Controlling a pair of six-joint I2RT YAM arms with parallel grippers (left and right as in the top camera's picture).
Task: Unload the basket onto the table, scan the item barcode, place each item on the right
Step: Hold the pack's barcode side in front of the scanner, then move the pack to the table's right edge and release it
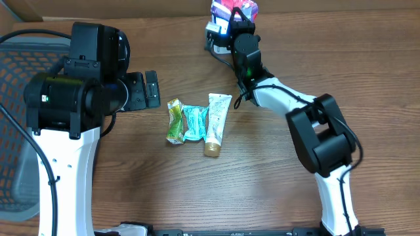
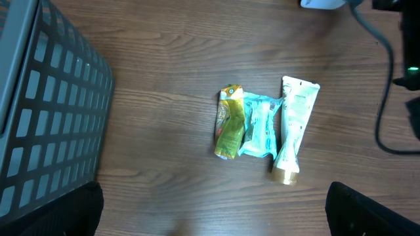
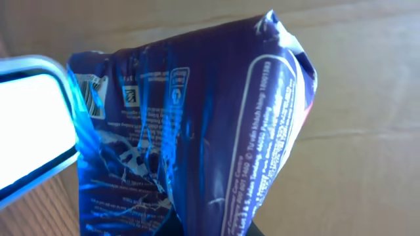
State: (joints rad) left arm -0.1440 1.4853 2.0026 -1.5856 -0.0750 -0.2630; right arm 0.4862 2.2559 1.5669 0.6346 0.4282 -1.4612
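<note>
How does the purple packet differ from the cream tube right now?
The purple packet is gripped by the right end effector at the far edge of the table; the cream tube lies flat mid-table, untouched. The packet is dark, crinkled and glossy; the tube is pale, smooth and slim, with a gold cap. Both are printed retail items.

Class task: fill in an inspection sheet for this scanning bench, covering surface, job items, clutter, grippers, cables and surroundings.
Surface: wooden table, brown grain.
Job's things: purple packet held up beside the scanner; green packet, teal packet and tube lie side by side mid-table.
Clutter: nothing seen.
Grippers: left gripper open, holding nothing; right gripper shut on the purple packet.
Cables: black cable loops near the right arm.
Surroundings: grey mesh basket at the left.
</note>
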